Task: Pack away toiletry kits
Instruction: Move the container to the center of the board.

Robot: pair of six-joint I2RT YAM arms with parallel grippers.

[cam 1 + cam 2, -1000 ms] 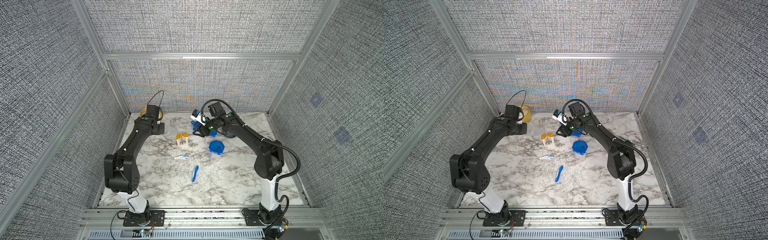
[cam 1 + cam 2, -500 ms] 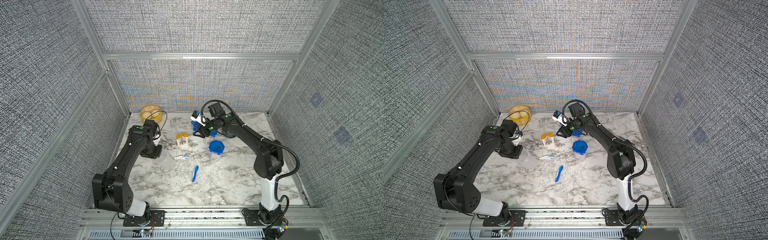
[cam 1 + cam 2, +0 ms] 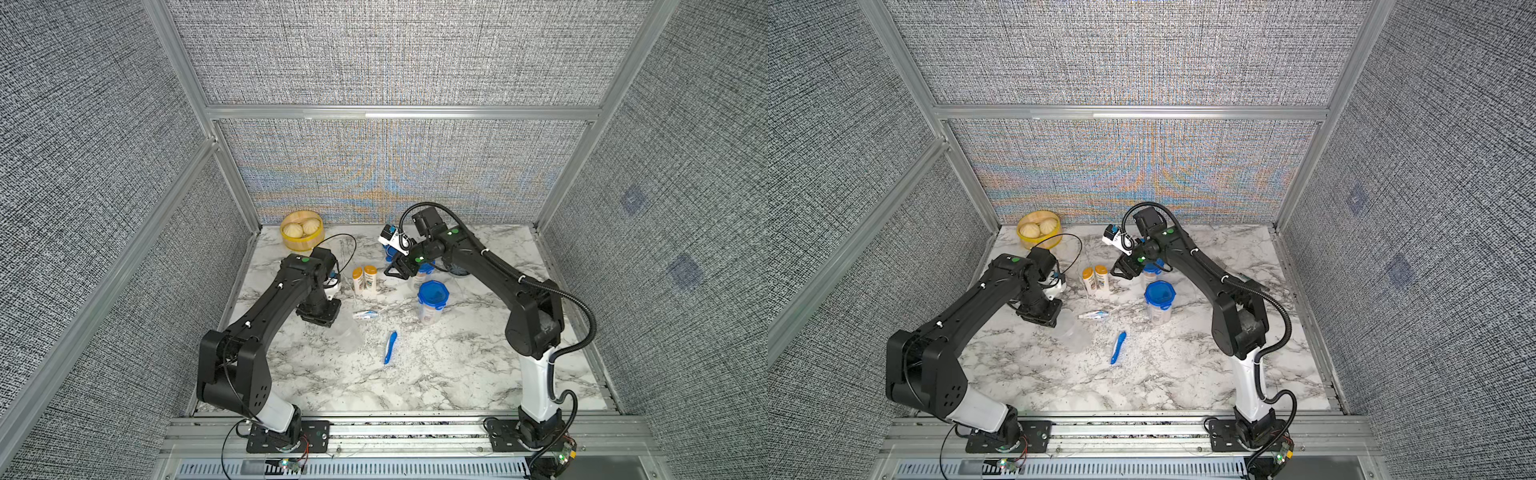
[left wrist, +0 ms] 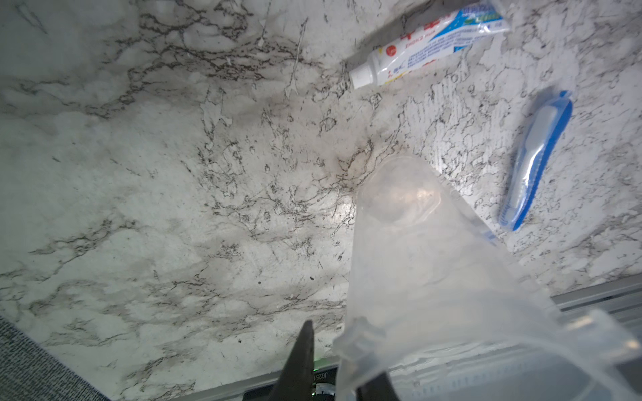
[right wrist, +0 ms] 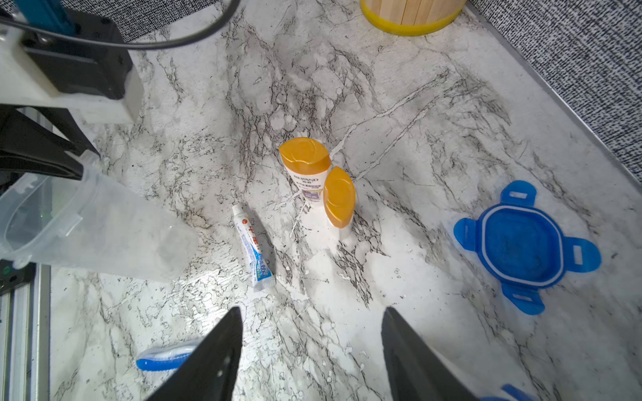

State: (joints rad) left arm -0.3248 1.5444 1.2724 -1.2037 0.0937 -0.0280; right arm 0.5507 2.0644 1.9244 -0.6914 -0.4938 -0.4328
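Left end effector (image 4: 340,350): its two fingers straddle the rim of the empty clear cup (image 4: 434,260). One finger shows a sliver of gap beside the wall, so I cannot tell whether it is really pinching.
Clear cup: tipped hard over, mouth up at the fingers and base low by the counter (image 4: 173,208). It is near the toothpaste tube (image 4: 427,48) and the toothbrush (image 4: 535,163).
Right end effector (image 5: 312,312): fingers spread wide with nothing between them, hanging above the counter near the two orange-capped bottles (image 5: 319,180).
Loose lid (image 5: 521,243): flat on the counter, tabs splayed, apart from the bottles.
Packed cup (image 3: 432,301): lidded and upright, close under the right arm.
Risk, cup: if that hold is slack, I'd expect the light, round cup to drop onto its side, roll, and nudge the tube or the toothbrush out of place.
Risk, bottles: they are tall and narrow, and stand so close that I cannot tell if they touch. A wide-spread approach at a slant could catch both, or topple one into the other.
Risk, tube and brush: both lie low and flat, so fingers may scrape the marble or skid off them.
Risk, arms: both arms work the same middle patch. A reach for the tube could meet the tilted cup.
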